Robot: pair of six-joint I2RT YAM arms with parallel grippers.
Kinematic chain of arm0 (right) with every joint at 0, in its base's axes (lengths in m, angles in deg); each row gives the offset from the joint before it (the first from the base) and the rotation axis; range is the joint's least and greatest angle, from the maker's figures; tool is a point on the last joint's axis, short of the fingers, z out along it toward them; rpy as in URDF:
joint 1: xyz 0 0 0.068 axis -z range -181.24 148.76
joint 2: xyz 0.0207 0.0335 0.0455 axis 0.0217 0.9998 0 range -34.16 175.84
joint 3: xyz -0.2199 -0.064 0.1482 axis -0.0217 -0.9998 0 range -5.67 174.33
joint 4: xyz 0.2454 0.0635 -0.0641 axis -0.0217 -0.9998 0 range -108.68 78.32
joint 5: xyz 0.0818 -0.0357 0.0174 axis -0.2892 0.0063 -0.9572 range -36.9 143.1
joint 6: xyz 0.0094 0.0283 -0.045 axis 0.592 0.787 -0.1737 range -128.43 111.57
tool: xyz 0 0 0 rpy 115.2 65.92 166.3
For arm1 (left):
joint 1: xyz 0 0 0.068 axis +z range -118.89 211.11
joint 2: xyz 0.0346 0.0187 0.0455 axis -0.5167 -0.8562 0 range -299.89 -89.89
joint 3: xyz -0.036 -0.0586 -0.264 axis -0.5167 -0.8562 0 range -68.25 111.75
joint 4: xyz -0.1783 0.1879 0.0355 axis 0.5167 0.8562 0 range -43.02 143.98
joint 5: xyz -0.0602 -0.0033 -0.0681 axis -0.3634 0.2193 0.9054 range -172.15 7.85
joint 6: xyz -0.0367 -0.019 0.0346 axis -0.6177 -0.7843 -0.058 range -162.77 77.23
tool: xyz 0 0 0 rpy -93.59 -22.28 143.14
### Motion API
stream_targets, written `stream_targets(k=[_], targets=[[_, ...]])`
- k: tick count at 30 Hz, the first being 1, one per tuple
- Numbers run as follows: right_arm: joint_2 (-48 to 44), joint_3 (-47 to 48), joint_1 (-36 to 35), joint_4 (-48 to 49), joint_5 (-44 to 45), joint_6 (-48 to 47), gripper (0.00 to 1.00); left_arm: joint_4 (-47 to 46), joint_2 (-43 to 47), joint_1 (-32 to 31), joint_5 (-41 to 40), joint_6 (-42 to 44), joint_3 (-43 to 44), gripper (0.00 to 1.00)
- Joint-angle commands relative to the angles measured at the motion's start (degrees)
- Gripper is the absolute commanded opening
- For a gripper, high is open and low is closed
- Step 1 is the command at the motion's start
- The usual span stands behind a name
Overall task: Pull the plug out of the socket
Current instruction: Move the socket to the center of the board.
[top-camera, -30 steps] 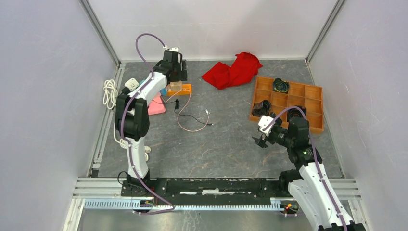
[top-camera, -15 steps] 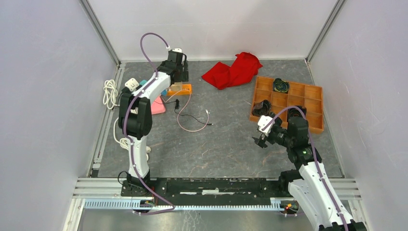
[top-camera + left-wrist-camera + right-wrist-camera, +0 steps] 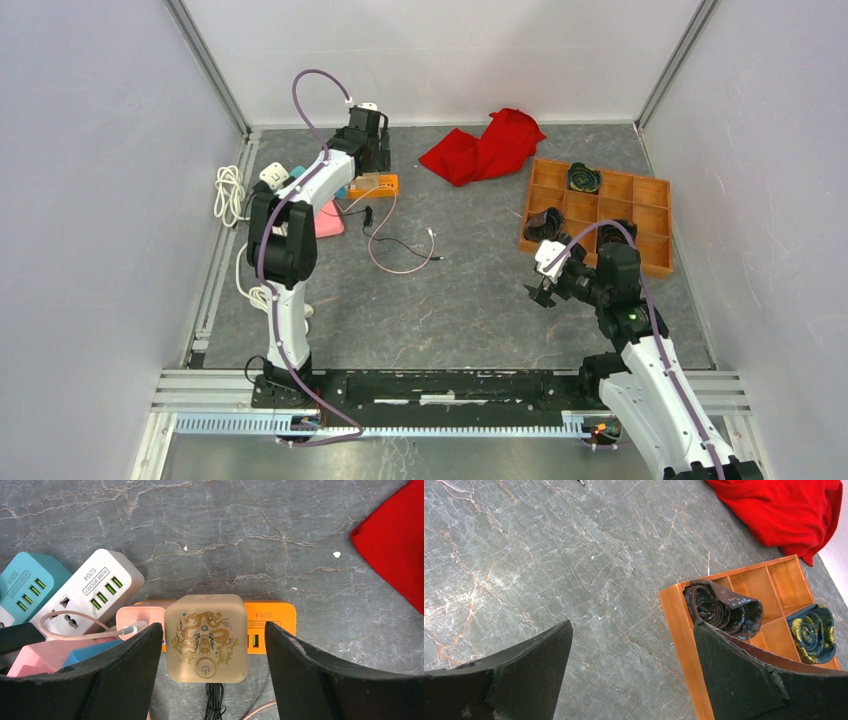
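– Plug (image 3: pixel 205 637), where?
– Between the fingers of the left pincer (image 3: pixel 210 629), seated on the orange socket (image 3: pixel 272 630). Dragon print and power button face the wrist camera.
– Pincer state?
– Apart, not clamped. Left finger (image 3: pixel 132 662) sits just beside the plug; right finger (image 3: pixel 312 672) stands off it, with table (image 3: pixel 250 535) showing in the gap.
– Around it?
– Black cord (image 3: pixel 215 707) leaves the plug toward the wrist. Pink charger (image 3: pixel 140 619) is on the socket just left of the plug, by the left fingertip. White strip (image 3: pixel 95 592) and teal strip (image 3: pixel 27 582) lie further left, ahead of that finger. Red cloth (image 3: pixel 395 545) is well off ahead and right.
– Right pincer (image 3: pixel 632 626)?
– Fingers spread wide, nothing between them but table. Wooden tray (image 3: pixel 674 610) lies ahead of its right finger, with a dark roll (image 3: pixel 719 607) in the nearest compartment and a teal roll (image 3: pixel 816 630) in another.
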Motion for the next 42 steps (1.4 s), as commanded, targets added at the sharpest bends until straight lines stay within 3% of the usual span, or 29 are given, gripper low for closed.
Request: stream_targets(k=[1, 28, 34, 38, 42], targets=[[-0.14, 1.92, -0.48, 0.71, 0.38, -0.64, 0.98, -0.59, -0.61, -0.04, 0.57, 1.08, 1.37, 0.8], [-0.44, 1.93, -0.85, 0.51, 0.58, -1.08, 0.98, 1.43, -2.28, 0.05, 0.35, 0.09, 1.47, 0.72], [-0.48, 1.92, -0.89, 0.5, 0.66, -1.11, 0.98, 1.39, -1.9, 0.05, 1.37, 0.11, 1.63, 0.56], [-0.54, 1.92, -0.9, 0.5, 0.66, -1.14, 0.98, 1.43, -1.08, 0.05, 3.18, 0.24, 1.77, 0.25], [-0.4, 1.92, -0.92, 0.44, 0.64, -1.14, 0.98, 1.15, 0.54, -0.23, 6.81, 0.56, 1.73, 0.11]])
